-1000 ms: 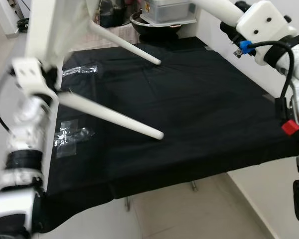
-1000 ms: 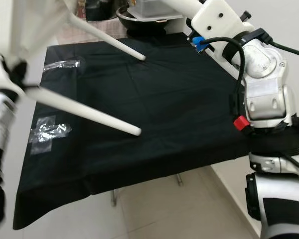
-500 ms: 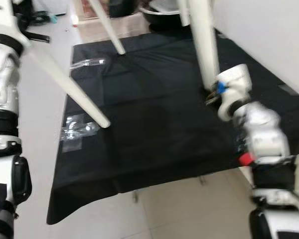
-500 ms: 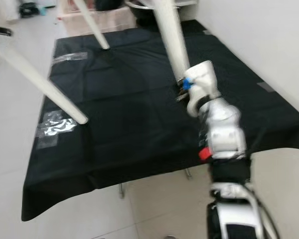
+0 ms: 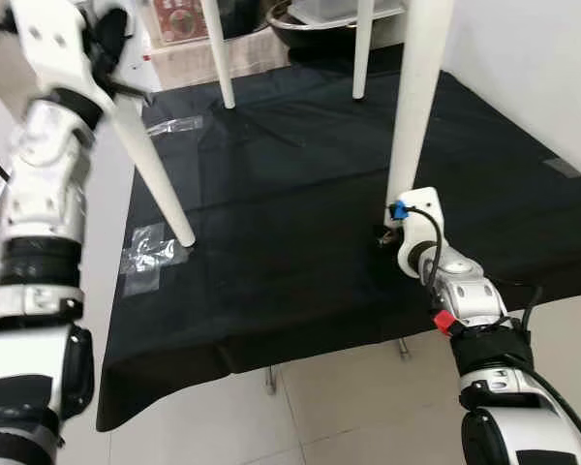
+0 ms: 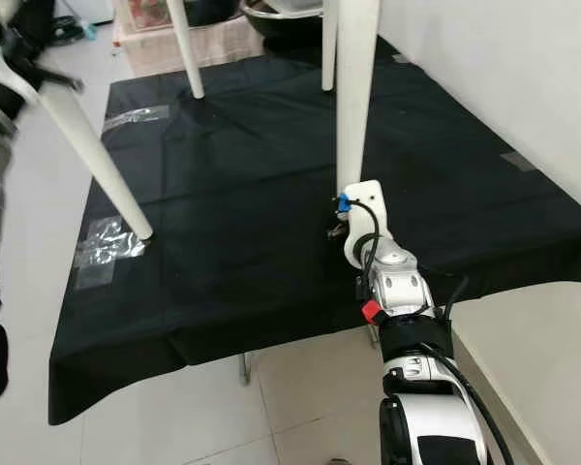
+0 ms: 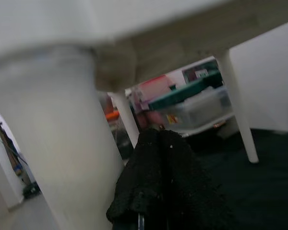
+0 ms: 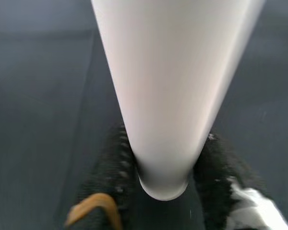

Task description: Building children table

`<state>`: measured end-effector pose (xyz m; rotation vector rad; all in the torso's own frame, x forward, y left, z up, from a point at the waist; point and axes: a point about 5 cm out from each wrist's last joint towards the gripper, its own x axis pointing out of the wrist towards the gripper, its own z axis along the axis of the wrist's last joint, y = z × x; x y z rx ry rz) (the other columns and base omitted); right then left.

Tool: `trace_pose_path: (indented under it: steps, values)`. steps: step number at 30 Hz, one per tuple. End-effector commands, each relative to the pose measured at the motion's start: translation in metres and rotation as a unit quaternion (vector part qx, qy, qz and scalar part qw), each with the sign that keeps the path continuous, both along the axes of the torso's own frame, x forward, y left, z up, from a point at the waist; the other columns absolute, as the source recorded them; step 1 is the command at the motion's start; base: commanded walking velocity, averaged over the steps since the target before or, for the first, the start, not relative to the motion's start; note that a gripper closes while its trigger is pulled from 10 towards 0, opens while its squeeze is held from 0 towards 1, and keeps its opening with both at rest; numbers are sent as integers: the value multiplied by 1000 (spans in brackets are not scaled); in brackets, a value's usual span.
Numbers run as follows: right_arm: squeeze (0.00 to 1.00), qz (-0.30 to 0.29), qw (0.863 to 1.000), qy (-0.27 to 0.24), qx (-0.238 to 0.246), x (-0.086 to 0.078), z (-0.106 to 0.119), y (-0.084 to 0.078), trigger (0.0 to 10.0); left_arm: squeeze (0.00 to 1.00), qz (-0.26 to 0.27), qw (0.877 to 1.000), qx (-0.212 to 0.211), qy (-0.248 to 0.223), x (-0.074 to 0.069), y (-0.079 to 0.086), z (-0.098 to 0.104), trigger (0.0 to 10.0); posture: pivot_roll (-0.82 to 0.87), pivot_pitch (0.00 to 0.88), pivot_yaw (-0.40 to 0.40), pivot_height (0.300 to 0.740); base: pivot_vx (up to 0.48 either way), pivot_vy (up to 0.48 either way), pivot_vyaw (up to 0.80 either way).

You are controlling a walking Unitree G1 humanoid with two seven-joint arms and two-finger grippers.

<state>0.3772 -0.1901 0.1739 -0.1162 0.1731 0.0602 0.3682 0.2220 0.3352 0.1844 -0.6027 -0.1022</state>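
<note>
Standing the white children's table [image 5: 407,87] upright on the black cloth [image 5: 300,223], four legs reaching down, tabletop out of frame above. Pinching the near right leg [image 6: 353,107] just above its foot with the right gripper [image 8: 163,191], fingers pressed against either side. Bracing the near left leg [image 5: 155,170] high up with the left gripper [image 7: 153,187], fingers together beside it; hard to confirm actual contact. Likely best: lowering evenly, keeping legs vertical, avoiding the clear tape [image 5: 150,254], releasing only once steady.

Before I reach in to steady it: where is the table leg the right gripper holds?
In the left eye view, that white table leg stands upright on the black cloth, right of centre, its foot between the right gripper fingers.
</note>
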Motion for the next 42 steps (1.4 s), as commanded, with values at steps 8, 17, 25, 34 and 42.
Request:
trace_pose_path:
  steps: [8,17,25,34,42]
  values:
    - [1000,20,995,-90,33,-14,17,0,10000,0,-51,996,3,74,-6,-22,-55,10000,-69,124,94,740,0,0,0]
    - [1000,48,992,-113,25,-50,4,-14,10000,1000,-132,985,-10,107,-35,-55,-89,10000,-78,127,97,740,0,0,0]
    - [1000,76,991,-108,29,-85,-17,-8,10000,1000,-149,973,-21,173,-74,-71,-138,10000,-79,123,102,740,0,0,0]
    - [0,124,986,-102,56,-93,-31,36,10000,1000,-51,961,-57,267,-113,-59,-197,10000,-71,98,85,740,0,0,0]
    - [0,134,986,-98,34,-93,-38,38,10000,0,26,949,-95,300,-126,-52,-211,10000,-60,65,56,740,0,0,0]
